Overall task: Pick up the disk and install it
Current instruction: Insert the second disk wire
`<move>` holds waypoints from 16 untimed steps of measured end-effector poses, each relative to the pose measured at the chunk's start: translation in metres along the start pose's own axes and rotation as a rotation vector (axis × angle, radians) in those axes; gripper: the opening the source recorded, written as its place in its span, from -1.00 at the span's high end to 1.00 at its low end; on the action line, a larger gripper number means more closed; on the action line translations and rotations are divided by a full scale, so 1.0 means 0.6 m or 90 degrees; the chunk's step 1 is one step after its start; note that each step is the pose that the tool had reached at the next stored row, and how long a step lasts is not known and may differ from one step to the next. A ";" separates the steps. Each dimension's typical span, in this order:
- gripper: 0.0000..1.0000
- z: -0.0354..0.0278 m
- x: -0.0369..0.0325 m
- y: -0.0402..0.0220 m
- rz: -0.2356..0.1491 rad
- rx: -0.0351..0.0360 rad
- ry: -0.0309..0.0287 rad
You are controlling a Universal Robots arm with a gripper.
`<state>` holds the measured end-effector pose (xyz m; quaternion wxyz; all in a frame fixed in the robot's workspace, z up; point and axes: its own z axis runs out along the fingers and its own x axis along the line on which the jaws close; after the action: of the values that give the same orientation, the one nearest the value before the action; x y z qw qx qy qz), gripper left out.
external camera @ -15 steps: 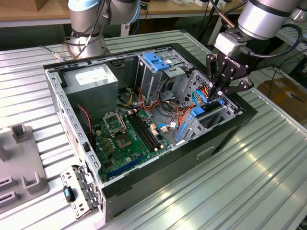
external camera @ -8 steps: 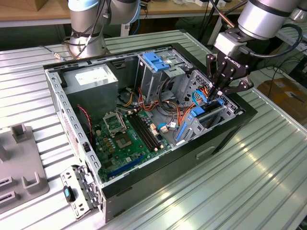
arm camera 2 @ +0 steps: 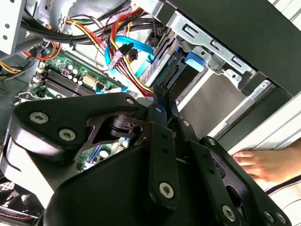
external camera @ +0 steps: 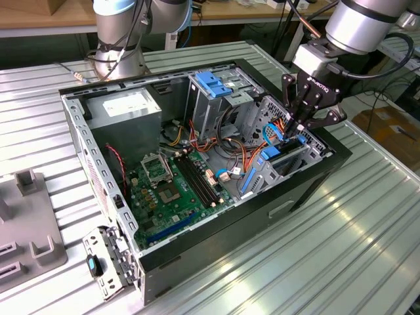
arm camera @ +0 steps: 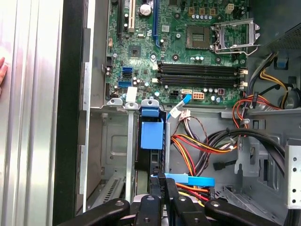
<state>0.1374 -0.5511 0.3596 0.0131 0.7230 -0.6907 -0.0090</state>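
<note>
One end effector (external camera: 303,125) presses one disk (arm camera: 152,136) into the bay.

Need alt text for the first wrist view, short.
The gripper, fingers pressed together, sits at the disk, whose blue carrier stands in the drive bay of an open computer case. Beyond lie the green motherboard and red, orange and yellow cables. A person's fingertips rest on the table outside the case.
</note>
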 end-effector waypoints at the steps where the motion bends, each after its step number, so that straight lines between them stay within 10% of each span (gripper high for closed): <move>1: 0.67 0.000 0.000 0.000 0.000 -0.0002 0.0000; 16: 0.67 0.000 0.000 0.000 0.000 -0.0051 -0.0002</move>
<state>0.1374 -0.5510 0.3596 0.0159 0.7229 -0.6906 -0.0119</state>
